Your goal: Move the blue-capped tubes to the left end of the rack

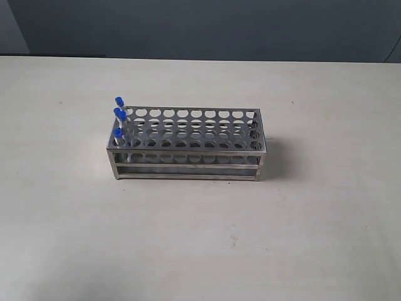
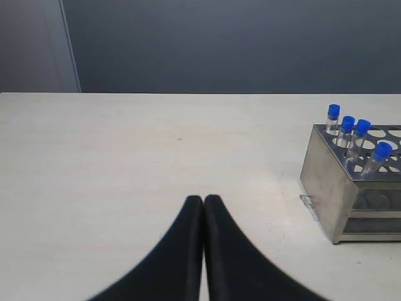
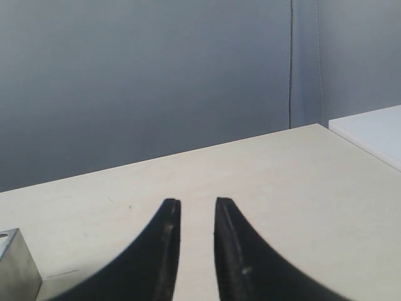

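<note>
A pale beige counter (image 1: 200, 251) fills most of the scene and ends at a grey-blue wall (image 1: 207, 28) on the far side. The rack (image 1: 188, 141), shiny steel with rows of round holes in its top plate and open-frame sides, stands near the middle of the counter with its long side running left to right. The left tool (image 2: 203, 199) hangs over bare counter to the left of the rack and well apart from it, its two black fingers pressed together at the tips with nothing between them. The right tool (image 3: 197, 202) is also over bare counter, its fingers a narrow gap apart and holding nothing; a corner of the rack shows at the edge of its wrist view. The blue-capped tubes (image 1: 119, 116) all stand in holes at the left end of the rack, roughly upright, their caps rising above the top plate. The left wrist view shows four of them, lined from the far edge to the near edge.
</note>
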Available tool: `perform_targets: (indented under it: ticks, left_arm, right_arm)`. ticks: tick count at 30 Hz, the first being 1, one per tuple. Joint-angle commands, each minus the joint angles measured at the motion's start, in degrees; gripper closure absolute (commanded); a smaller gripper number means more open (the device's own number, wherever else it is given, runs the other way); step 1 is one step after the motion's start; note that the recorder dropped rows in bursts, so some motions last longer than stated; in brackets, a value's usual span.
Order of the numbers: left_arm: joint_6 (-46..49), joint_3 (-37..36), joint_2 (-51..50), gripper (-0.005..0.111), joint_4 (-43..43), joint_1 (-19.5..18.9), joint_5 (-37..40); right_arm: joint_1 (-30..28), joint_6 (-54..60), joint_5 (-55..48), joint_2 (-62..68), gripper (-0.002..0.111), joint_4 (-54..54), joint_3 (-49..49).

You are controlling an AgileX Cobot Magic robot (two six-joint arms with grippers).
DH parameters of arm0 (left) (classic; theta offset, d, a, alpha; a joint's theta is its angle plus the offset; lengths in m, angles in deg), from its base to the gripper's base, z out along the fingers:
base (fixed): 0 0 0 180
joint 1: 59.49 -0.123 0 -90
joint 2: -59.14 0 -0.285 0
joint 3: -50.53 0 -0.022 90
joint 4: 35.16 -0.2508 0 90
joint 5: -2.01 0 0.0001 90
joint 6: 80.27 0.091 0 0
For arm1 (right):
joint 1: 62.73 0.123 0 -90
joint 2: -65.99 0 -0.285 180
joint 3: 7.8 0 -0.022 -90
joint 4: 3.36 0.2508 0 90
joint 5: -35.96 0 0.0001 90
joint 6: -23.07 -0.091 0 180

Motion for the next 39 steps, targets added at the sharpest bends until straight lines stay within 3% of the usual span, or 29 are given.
perform_targets:
  ticks: [1, 22, 28, 39]
  left_arm:
    - [0.0, 0.2, 0.2, 0.106, 0.0, 0.4, -0.3]
    - [0.0, 0.2, 0.2, 0.106, 0.0, 0.4, -0.3]
    - [0.0, 0.2, 0.2, 0.106, 0.0, 0.4, -0.4]
    - [0.0, 0.2, 0.2, 0.106, 0.0, 0.4, -0.3]
  right_arm:
    - [-0.3, 0.2, 0.0, -0.4, 0.088, 0.1, -0.1]
    - [-0.3, 0.2, -0.2, -0.4, 0.088, 0.1, -0.1]
    - [-0.3, 0.2, -10.3, -0.4, 0.088, 2.1, -0.1]
    - [-0.3, 0.2, -10.8, -0.4, 0.088, 2.5, -0.1]
